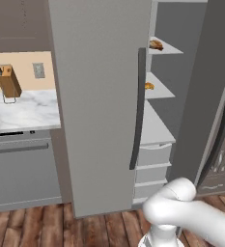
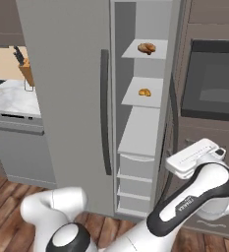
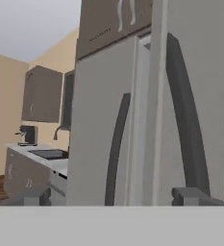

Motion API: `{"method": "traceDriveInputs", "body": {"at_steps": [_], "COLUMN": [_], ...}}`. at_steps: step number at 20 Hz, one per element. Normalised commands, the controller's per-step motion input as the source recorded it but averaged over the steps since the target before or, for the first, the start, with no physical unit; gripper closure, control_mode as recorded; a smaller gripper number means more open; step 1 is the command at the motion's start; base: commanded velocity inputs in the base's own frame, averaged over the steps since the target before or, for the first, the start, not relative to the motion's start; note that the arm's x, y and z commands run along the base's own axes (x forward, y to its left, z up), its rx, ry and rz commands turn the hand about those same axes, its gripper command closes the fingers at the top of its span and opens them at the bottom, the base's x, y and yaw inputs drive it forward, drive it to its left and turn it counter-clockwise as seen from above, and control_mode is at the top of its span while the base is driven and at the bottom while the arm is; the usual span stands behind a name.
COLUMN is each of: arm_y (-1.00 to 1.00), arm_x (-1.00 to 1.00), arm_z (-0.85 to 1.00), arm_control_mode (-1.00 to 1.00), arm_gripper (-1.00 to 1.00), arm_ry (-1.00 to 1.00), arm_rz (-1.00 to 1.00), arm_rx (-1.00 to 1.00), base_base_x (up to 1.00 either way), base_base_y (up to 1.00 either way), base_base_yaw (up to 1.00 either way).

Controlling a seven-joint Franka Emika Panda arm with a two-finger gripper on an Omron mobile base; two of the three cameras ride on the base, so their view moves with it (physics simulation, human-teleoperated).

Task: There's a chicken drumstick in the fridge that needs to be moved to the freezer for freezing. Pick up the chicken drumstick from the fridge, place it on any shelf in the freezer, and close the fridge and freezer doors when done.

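The chicken drumstick (image 1: 156, 45) (image 2: 146, 48) lies on the top pale-grey shelf (image 2: 138, 53) of the freezer (image 2: 138, 128), whose narrow door (image 2: 173, 106) stands open, seen edge-on in the right base view. The wide fridge door (image 1: 102, 106) (image 2: 67, 98) is shut. A smaller orange item (image 2: 144, 92) rests one shelf lower. My gripper (image 3: 112, 197) is open and holds nothing. It is low, to the right of the open freezer door, facing that door's outer face and dark bar handle (image 3: 183, 120). The fridge door's handle (image 3: 116, 144) shows further left.
Left of the fridge, a marble counter (image 1: 22, 111) carries a knife block (image 1: 7, 82) above a dishwasher (image 1: 22, 164). A built-in oven (image 2: 214, 83) and cabinet fronts (image 1: 220, 159) are right of the freezer door. My arm (image 2: 194, 197) bends over the wooden floor (image 1: 46, 226).
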Motion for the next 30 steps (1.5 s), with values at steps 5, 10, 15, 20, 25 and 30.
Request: {"method": "traceDriveInputs", "body": {"at_steps": [5,10,15,20,25,30], "arm_y": [-0.01,-0.11,-0.18,-0.16,-0.02,0.00], "arm_x": [0.53,0.51,0.34,0.23,0.19,0.31], "arm_z": [-0.34,-0.32,-0.18,-0.07,-0.22,-0.30], "arm_control_mode": [-1.00,-1.00,-1.00,-1.00,-1.00,-1.00], "arm_gripper": [-1.00,-1.00,-1.00,-1.00,-1.00,-1.00], "arm_ry": [0.01,0.03,0.16,0.18,0.02,0.00], "arm_rz": [0.00,0.01,0.09,0.15,0.10,0.05], "arm_rx": [0.00,0.00,0.00,0.02,0.00,0.00], "base_base_x": [0.00,0.00,0.00,0.00,0.00,0.00], "base_base_y": [0.00,0.00,0.00,0.00,0.00,0.00], "base_base_yaw": [0.00,0.00,0.00,0.00,0.00,0.00]}}
